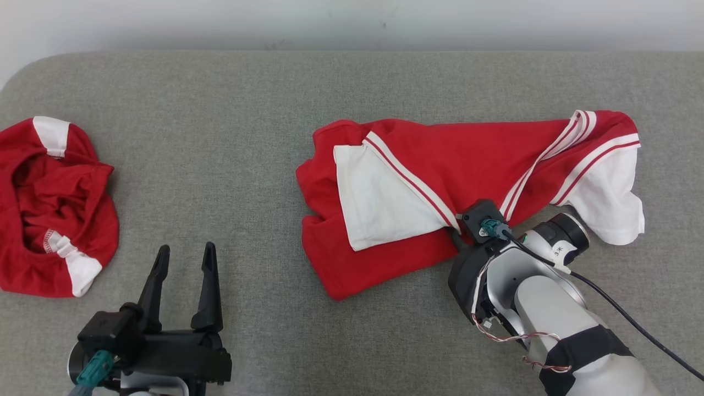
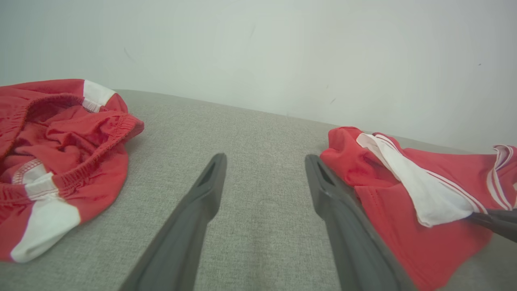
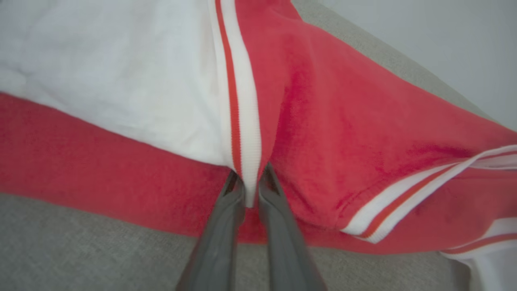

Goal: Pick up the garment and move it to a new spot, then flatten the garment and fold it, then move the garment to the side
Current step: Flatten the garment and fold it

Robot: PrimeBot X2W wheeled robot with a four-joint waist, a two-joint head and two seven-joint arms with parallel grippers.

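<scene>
A red-and-white shirt (image 1: 467, 165) lies rumpled and partly folded over itself on the right half of a grey fabric-covered surface (image 1: 231, 137), with one white sleeve turned over its red body and another white sleeve trailing off at its far right end. The right gripper (image 1: 455, 234) reaches in at the shirt's near edge; in the right wrist view its two dark fingers (image 3: 226, 214) are drawn close together, pinching the white trim with the red stripe (image 3: 242, 121) where it meets the white sleeve panel. The left gripper (image 1: 186, 258) sits low at the near left, clear of both garments, with its fingers (image 2: 202, 194) spread apart over bare grey cloth. Well to the left, at the surface's edge, a pair of red shorts (image 1: 55, 209) with white panels and an elastic waistband lies bunched in a heap. A pale wall (image 1: 352, 22) runs behind the surface.
</scene>
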